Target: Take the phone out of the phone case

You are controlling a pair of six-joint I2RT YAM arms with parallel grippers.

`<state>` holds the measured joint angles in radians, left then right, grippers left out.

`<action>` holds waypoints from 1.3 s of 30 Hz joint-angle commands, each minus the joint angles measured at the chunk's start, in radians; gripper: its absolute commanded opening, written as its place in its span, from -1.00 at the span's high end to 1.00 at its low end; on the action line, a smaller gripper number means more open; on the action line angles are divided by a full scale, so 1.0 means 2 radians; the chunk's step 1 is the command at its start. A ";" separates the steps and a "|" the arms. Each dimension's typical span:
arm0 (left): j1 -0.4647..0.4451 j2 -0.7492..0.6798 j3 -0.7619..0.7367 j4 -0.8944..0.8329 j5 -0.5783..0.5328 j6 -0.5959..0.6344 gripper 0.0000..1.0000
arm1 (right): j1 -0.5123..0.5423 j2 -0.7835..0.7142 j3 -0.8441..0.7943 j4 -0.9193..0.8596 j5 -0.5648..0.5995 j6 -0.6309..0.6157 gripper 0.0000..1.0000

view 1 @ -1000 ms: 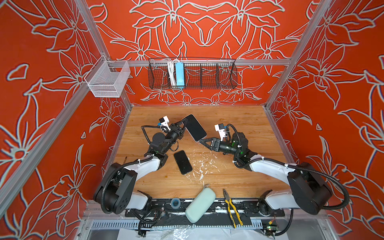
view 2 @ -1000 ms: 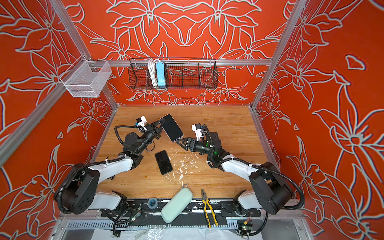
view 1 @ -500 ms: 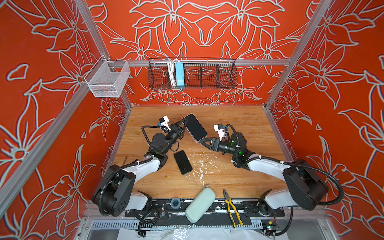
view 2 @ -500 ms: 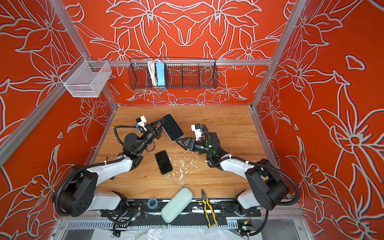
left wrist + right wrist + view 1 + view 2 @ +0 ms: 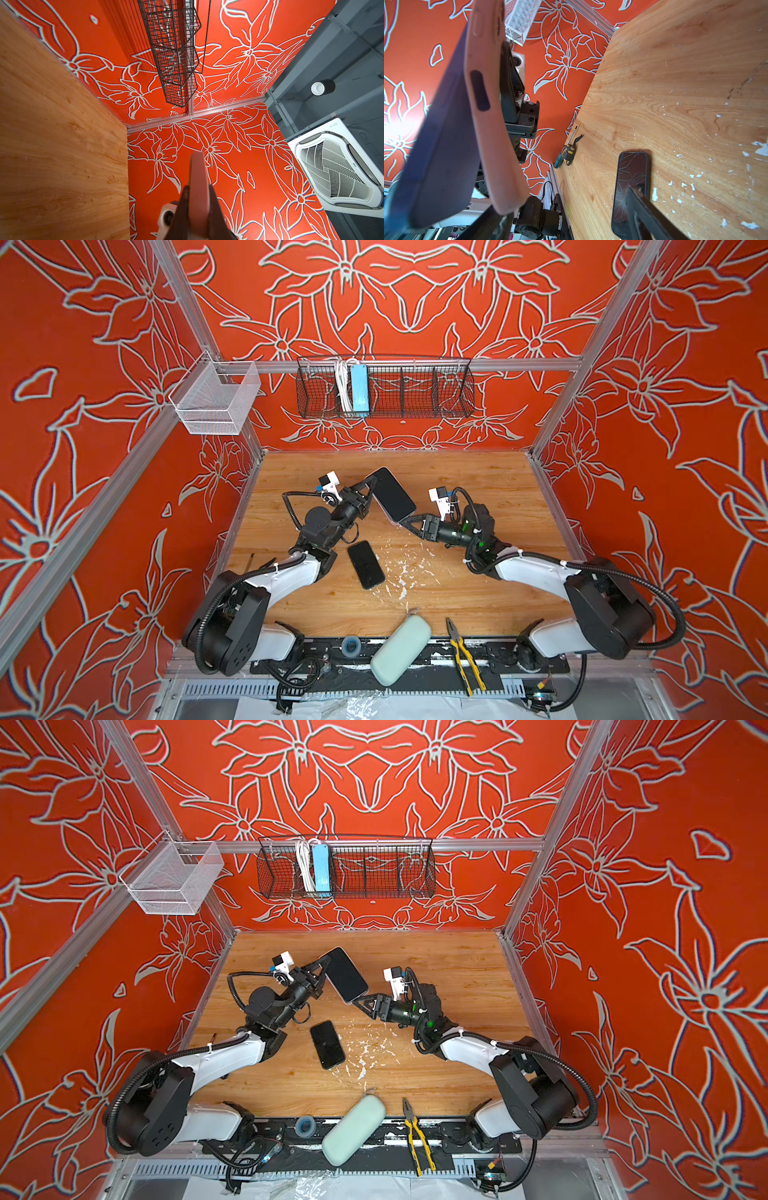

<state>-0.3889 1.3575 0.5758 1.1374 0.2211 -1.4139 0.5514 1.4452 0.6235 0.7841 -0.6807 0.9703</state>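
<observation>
The phone, dark screen up in a pink phone case, hangs tilted above the wooden table in both top views. My left gripper is shut on the case's upper edge, whose pink rim stands between the two dark fingers. My right gripper is open at the phone's lower corner. The case's corner sits beside one finger, and the other finger stands well apart from it.
A second, bare black phone with a reflective screen lies flat below the grippers. A tape measure sits at the table's left edge. A green pouch, pliers and tape roll line the front. A wire basket hangs behind.
My right gripper has crept slightly toward the cased phone's lower corner. The left gripper and the phone have stayed put.
</observation>
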 commanded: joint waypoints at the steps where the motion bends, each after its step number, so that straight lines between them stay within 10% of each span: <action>1: -0.010 -0.021 0.022 0.044 0.021 -0.021 1.00 | -0.010 0.013 0.007 0.006 0.021 0.005 -0.68; 15: -0.014 -0.013 0.018 0.043 0.020 -0.011 1.00 | -0.023 0.004 0.006 0.025 0.007 0.011 -0.65; 39: -0.021 0.072 0.039 0.083 0.018 -0.005 1.00 | -0.021 0.013 -0.020 0.168 -0.014 0.096 0.28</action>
<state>-0.4194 1.4975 0.6270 1.2213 0.2455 -1.4151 0.5037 1.4666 0.5903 1.0317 -0.7139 1.1252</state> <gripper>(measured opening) 0.096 0.370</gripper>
